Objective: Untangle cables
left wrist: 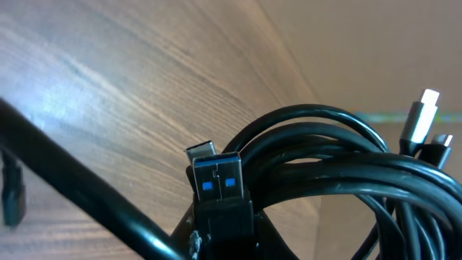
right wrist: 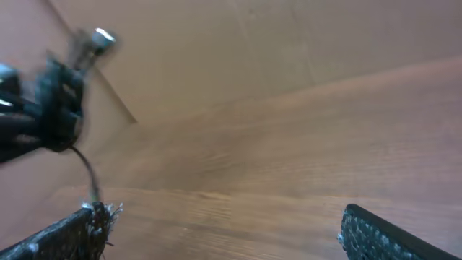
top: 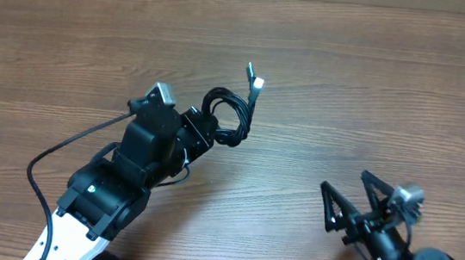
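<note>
The thin black flexible cables (top: 230,115) hang as one tangled coil above a spot a little left of the middle of the brown wood-grain counter (top: 376,84). They are held right at the tip of the left fingers (top: 204,132), which are closed down narrowly on the near side of the loops. From the coil, two short ends run up and away from the arm, one ending in a small silver-tipped plug (top: 257,82).

In the left wrist view the loops (left wrist: 325,166) fill the right half of the picture, stacked over one another. A black plug with a blue insert (left wrist: 219,180) stands upright at the front of them. The silver-tipped plug (left wrist: 426,115) pokes out at the far right. The coil hangs well above the counter.

A thicker black wire (top: 48,158) curves out from the left arm, well apart from the coil.

The right fingers (top: 332,208) stand near the lower right edge, far from the cables. They are spread wide, hold nothing, and touch nothing. Their own camera shows both textured black tips (right wrist: 65,235) at the bottom corners, with bare counter between them.
</note>
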Controlling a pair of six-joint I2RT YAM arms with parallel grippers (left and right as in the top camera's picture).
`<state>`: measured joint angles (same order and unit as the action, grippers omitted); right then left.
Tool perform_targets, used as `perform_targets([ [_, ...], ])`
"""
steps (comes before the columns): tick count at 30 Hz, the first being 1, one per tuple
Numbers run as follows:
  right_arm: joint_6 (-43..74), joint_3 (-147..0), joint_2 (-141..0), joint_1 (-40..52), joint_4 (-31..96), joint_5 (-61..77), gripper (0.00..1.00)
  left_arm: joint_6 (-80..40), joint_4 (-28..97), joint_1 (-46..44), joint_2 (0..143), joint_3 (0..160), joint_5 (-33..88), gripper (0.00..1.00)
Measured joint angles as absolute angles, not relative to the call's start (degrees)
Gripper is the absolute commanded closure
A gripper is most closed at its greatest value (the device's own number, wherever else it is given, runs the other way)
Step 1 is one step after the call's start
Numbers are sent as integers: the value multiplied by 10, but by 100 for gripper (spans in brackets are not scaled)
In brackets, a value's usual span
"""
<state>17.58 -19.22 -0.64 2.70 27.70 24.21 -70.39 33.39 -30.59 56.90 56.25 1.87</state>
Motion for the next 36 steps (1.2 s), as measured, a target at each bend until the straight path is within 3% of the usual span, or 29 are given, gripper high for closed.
perform_targets([
  [8, 157, -352, -60, 27, 346, 253, 0, -800, 299, -306, 569, 562, 12, 96],
  [23, 163, -736, -444, 27, 632, 288, 0, -884, 291, -339, 569, 562, 30, 96],
  [36, 199, -773, -494, 27, 634, 454, 0, -884, 310, -362, 569, 562, 39, 96],
])
